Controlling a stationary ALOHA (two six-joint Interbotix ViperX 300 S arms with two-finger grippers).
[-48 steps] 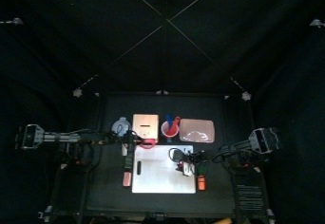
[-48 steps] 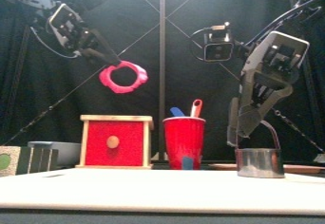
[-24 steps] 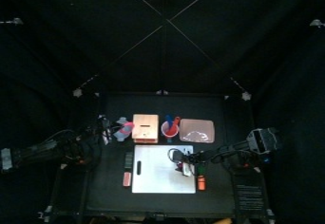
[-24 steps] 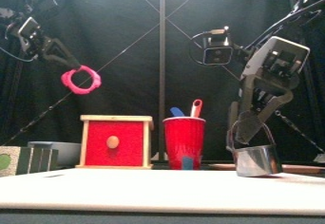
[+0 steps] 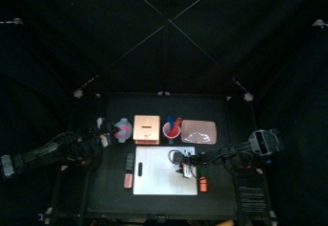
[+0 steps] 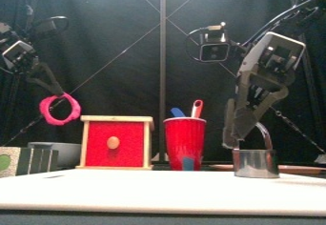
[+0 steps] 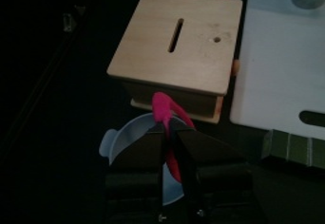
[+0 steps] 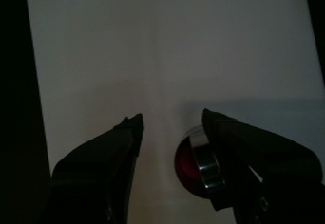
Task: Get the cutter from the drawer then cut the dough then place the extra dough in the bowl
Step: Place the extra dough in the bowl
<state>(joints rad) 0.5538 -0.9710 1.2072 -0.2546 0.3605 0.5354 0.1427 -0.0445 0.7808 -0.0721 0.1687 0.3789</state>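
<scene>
Dough ring [image 6: 57, 110] (1): pinched by left gripper [image 7: 168, 144], above bowl [image 7: 124, 140], 9 o'clock of wooden box [image 6: 117, 143].
Cutter [image 6: 258, 162] (1): on white board [image 5: 160, 177], toward its 2 o'clock; right gripper [image 8: 174, 121] spread, straddling it.
Knives (2): blue knife [image 6: 176, 112] and red knife [image 6: 196, 107], upright in red cup [image 6: 186, 143].

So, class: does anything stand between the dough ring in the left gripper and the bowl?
Nothing visible does. The left gripper holds the pink dough ring in the air; the left wrist view shows the blue-grey bowl open below it, beside the wooden box.
</scene>
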